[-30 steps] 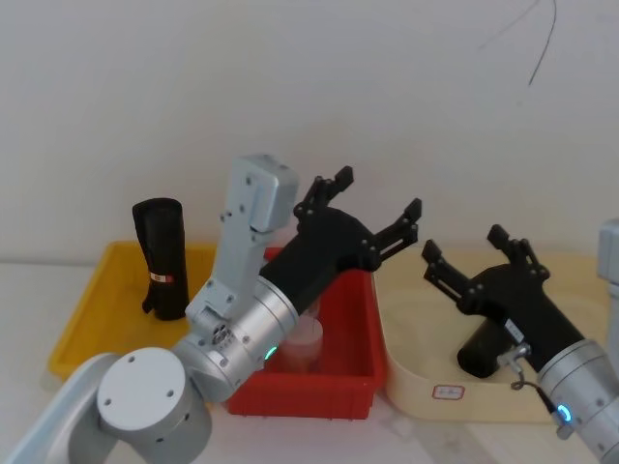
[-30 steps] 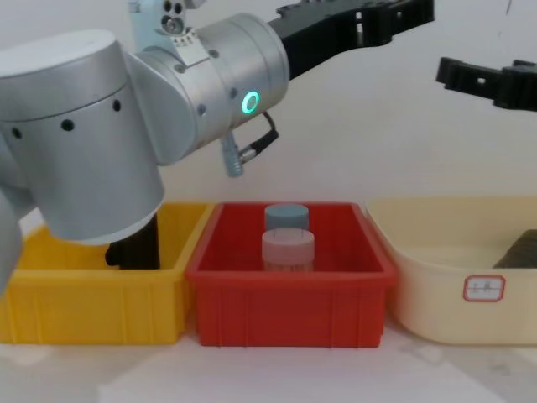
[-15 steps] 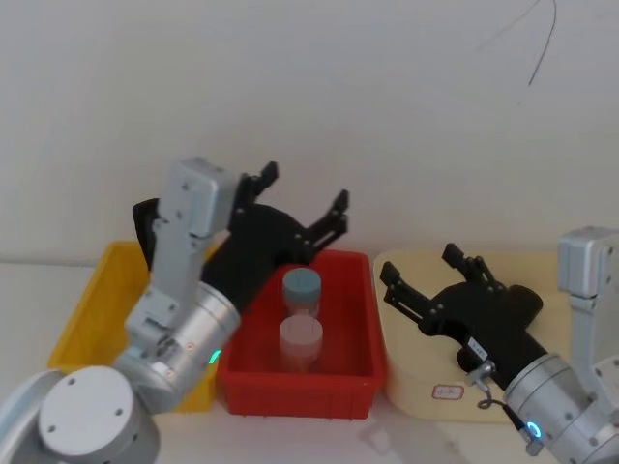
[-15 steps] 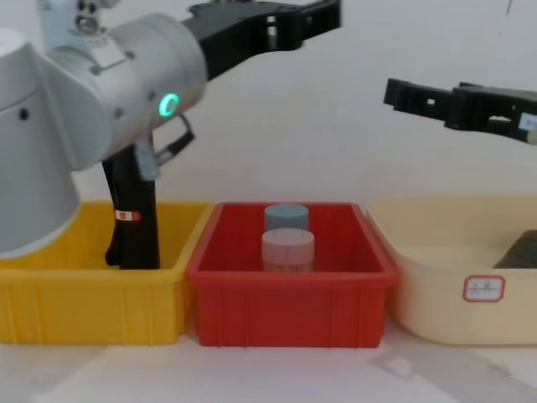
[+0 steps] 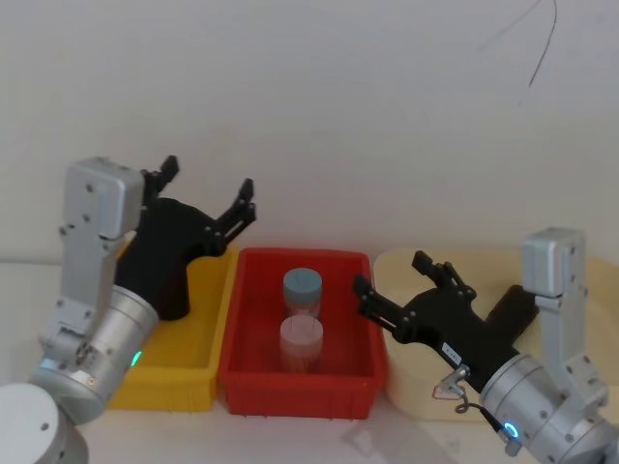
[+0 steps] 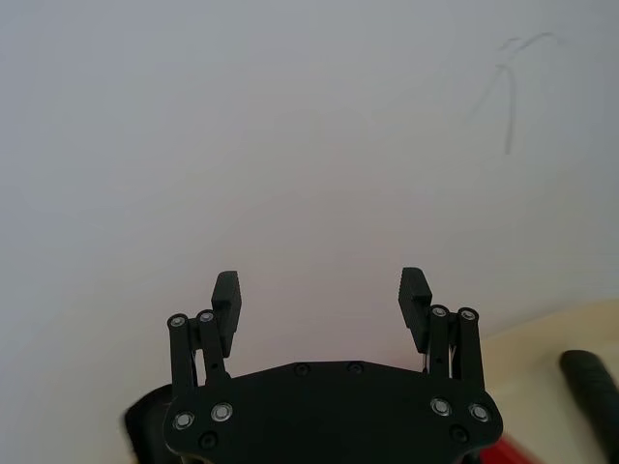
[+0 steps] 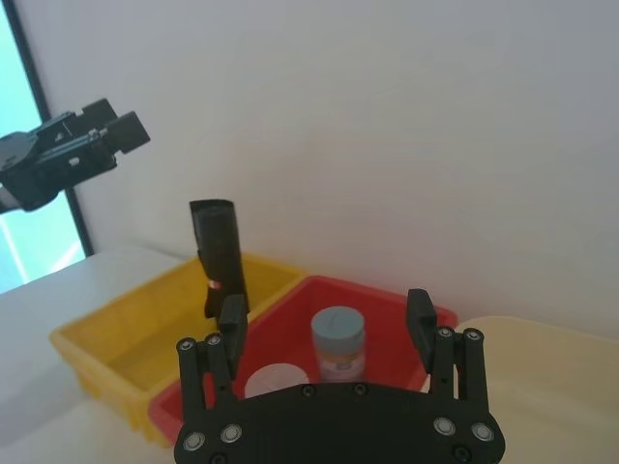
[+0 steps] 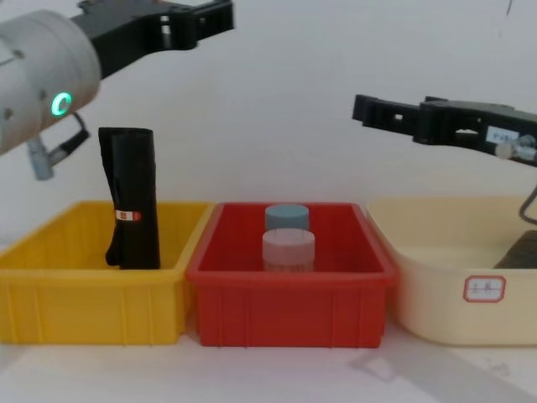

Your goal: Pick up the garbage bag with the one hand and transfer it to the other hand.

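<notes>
The garbage bag (image 5: pixel 510 311) is a black roll with a red-and-white label standing upright in the yellow bin, partly hidden behind my left arm; it also shows in the chest view (image 8: pixel 522 250) and the left wrist view (image 6: pixel 592 375). My left gripper (image 5: pixel 208 188), on the silver arm with the green ring light, hangs open and empty high above the yellow bin (image 5: pixel 184 362), also seen from the chest (image 8: pixel 201 21). My right gripper (image 5: pixel 392 275) stands open and empty in the air near the red bin's right edge (image 8: pixel 377 113).
A second black roll lies in the cream bin at the right. The red bin (image 8: pixel 289 302) in the middle holds a blue-lidded jar (image 8: pixel 287 217) and a pink-lidded jar (image 8: pixel 289 248). A white wall rises behind.
My left arm has swung left, from above the red bin to above the yellow bin. My right gripper has moved left, from over the cream bin toward the red bin. Both stayed open.
</notes>
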You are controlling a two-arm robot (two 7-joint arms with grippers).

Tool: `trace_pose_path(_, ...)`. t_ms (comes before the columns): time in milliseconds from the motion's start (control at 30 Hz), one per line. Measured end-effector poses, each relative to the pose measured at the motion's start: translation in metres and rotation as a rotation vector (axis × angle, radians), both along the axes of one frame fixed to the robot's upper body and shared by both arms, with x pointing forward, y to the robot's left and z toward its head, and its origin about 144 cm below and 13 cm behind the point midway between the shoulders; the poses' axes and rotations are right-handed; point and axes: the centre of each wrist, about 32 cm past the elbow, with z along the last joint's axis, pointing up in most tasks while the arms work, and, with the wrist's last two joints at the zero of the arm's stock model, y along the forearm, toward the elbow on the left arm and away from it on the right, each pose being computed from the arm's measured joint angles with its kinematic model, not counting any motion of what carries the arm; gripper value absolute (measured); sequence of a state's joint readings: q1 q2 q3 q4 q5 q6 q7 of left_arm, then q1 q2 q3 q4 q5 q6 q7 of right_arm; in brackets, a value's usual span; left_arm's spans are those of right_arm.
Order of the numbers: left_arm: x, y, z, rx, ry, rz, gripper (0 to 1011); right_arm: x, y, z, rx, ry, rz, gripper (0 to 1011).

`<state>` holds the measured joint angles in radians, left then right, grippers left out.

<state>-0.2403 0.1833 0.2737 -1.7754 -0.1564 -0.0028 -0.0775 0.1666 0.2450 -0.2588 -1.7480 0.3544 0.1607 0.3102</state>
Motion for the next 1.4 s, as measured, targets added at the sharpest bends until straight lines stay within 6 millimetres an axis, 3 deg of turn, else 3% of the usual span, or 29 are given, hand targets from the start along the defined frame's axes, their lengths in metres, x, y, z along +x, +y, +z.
trace_pose_path(400,-0.006,0.017,0.000,0.007,-0.005,0.075,1001,0.013,0.011,0.000,-0.100,0.014,0.100,1000)
trace_pose_path(833,-0.009,0.024,0.000,0.010,-0.007,0.103,1001,0.040,0.025,-0.005,-0.231,0.071,0.203,1000)
trace_pose_path(1400,-0.010,0.027,0.001,0.012,-0.008,0.114,1001,0.068,0.026,-0.013,-0.266,0.146,0.244,1000)
